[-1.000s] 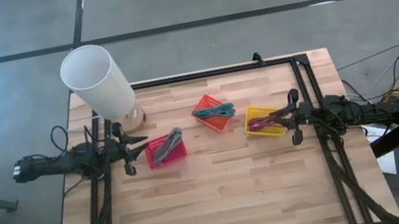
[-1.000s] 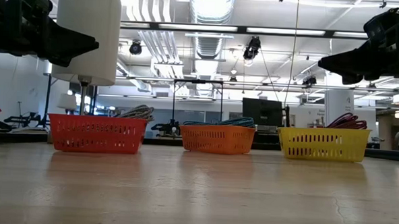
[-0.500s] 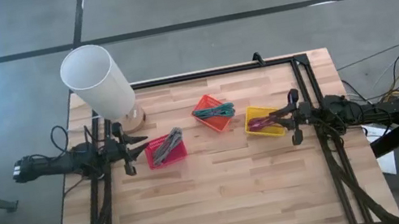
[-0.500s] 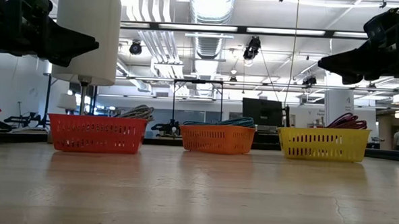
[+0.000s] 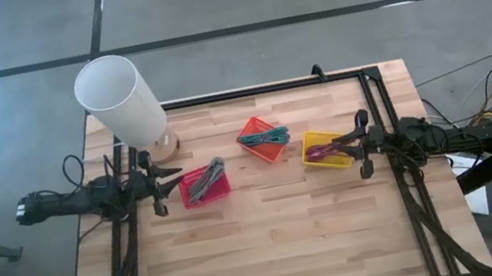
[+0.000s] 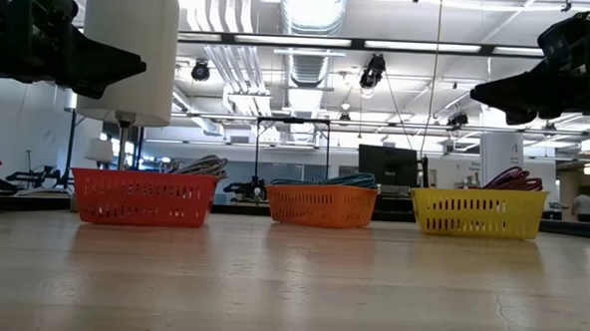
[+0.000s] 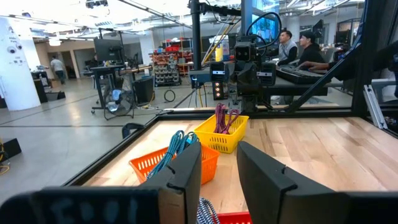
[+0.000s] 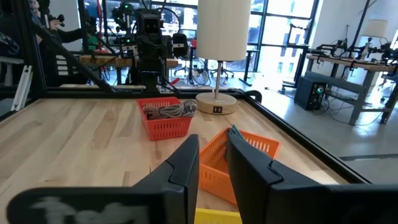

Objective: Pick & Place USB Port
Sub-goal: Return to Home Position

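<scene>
Three small baskets stand by their bottoms in a row on the wooden table: a red basket [image 5: 204,184] with grey cables, an orange basket [image 5: 263,141] with teal cables, and a yellow basket [image 5: 325,150] with purple-red cables. My left gripper [image 5: 172,179] hovers level just left of the red basket, open by a narrow gap [image 7: 219,171]. My right gripper [image 5: 347,147] hovers level at the yellow basket's right side, also open by a narrow gap [image 8: 213,160]. In the low view both grippers [image 6: 130,66] [image 6: 483,91] hang well above the basket rims.
A table lamp with a tall white shade [image 5: 120,99] stands on a round wooden base [image 8: 216,102] behind the red basket, near the far left corner. A black frame [image 5: 374,85] runs along the table's far and side edges. Bare wood [image 5: 275,244] lies nearer than the baskets.
</scene>
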Robot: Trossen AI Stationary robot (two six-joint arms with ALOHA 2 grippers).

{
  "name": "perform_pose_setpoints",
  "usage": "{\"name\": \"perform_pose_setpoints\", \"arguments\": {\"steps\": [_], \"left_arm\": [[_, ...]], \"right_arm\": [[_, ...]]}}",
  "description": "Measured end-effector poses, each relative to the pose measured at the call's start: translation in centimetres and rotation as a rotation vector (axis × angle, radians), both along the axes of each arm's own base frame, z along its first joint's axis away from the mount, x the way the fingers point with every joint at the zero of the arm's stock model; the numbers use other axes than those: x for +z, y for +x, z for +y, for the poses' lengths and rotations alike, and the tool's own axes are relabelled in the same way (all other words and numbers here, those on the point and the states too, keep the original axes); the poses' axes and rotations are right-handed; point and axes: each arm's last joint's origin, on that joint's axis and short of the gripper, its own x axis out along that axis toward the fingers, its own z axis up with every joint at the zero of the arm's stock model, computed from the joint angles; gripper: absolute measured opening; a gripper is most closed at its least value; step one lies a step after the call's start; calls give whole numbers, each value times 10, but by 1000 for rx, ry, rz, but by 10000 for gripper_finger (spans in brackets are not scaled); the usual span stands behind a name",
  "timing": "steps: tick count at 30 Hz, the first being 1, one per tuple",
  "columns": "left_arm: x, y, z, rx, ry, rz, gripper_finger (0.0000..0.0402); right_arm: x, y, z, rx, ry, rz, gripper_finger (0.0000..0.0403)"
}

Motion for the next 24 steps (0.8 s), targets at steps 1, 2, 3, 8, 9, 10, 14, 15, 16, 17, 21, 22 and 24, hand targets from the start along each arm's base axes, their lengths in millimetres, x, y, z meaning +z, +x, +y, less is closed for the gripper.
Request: {"name": "perform_pose_setpoints", "arguments": {"steps": [1,2,3,8,9,10,14,15,16,17,21,22,24], "left_arm": [[0,0,0,0,0,0,108],[0,0,0,0,0,0,108],[0,0,0,0,0,0,108],[0,0,0,0,0,0,108],[0,0,0,0,0,0,108],[0,0,0,0,0,0,108],[0,0,0,0,0,0,108],[0,0,0,1,0,0,108],[0,0,0,0,0,0,108],[0,0,0,1,0,0,108],[0,0,0,0,0,0,108],[0,0,0,1,0,0,108],[0,0,0,0,0,0,108]], "right_arm": [[0,0,0,0,0,0,74],[0,0,0,0,0,0,73],[0,0,0,0,0,0,71],[0,0,0,0,0,0,66],[0,0,0,-1,0,0,65],[0,0,0,0,0,0,66],[0,0,0,0,0,0,72],[0,0,0,0,0,0,73],[0,0,0,0,0,0,75],[0,0,0,0,0,0,77],[0,0,0,0,0,0,84],[0,0,0,0,0,0,85],[0,0,0,0,0,0,87]]}}
